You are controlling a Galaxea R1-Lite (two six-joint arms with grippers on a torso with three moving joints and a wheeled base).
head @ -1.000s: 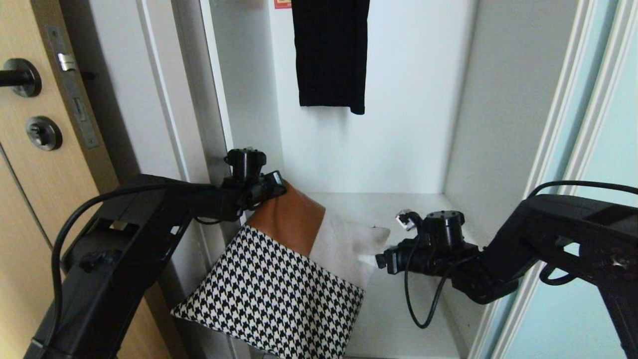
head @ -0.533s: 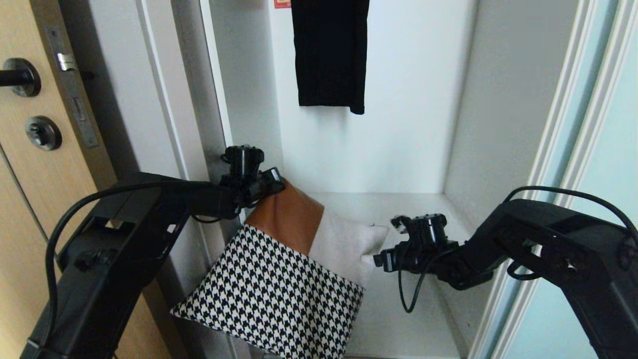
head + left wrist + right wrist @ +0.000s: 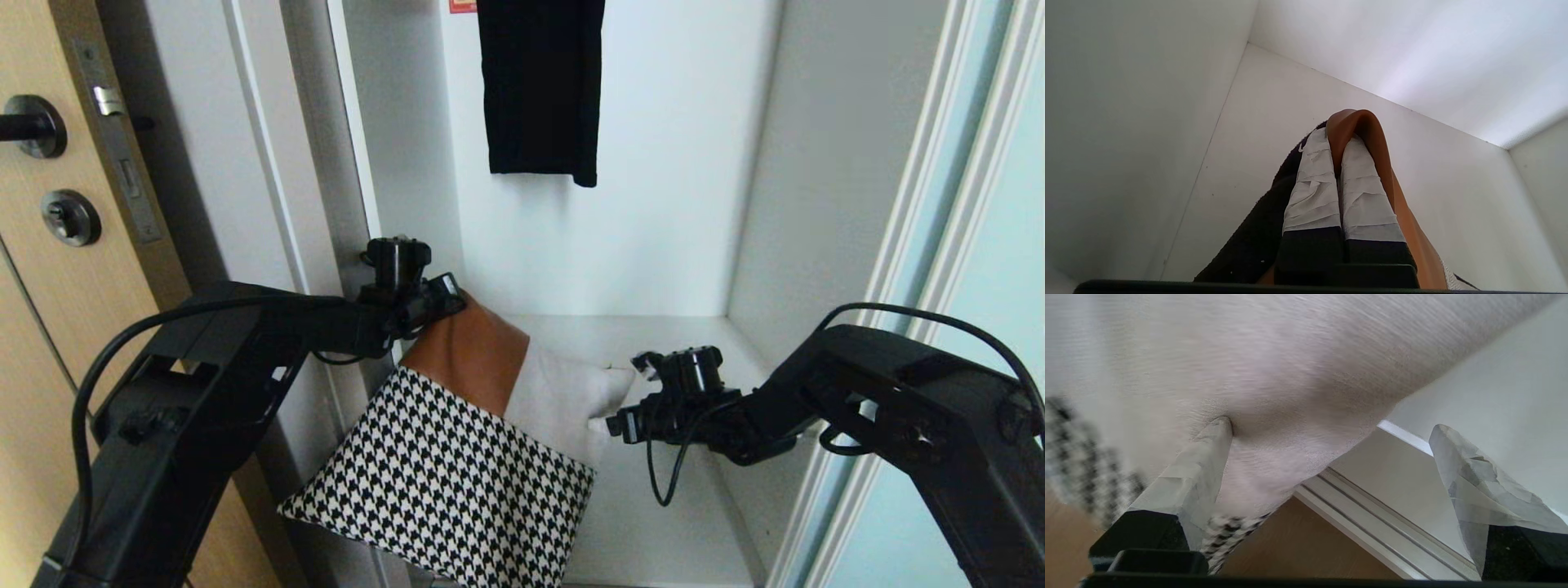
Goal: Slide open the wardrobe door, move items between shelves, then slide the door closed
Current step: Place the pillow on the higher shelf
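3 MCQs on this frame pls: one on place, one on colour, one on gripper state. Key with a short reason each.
1. Where does the cushion sit?
A. fully on the shelf
B. leaning half out over the shelf's front edge
C. on the floor by the wooden door

2. What colour is the corner that the left gripper holds?
A. rust-brown
B. houndstooth
C. pale grey

3. How does the right gripper stand?
A. shut on the black garment
B. shut on nothing
C. open, one finger pressed into the pale panel

Key:
1 B: the head view shows its houndstooth end hanging past the shelf.
2 A: the left wrist view shows brown fabric pinched between the taped fingers.
3 C: the right wrist view shows the fingers wide apart, one denting the fabric.
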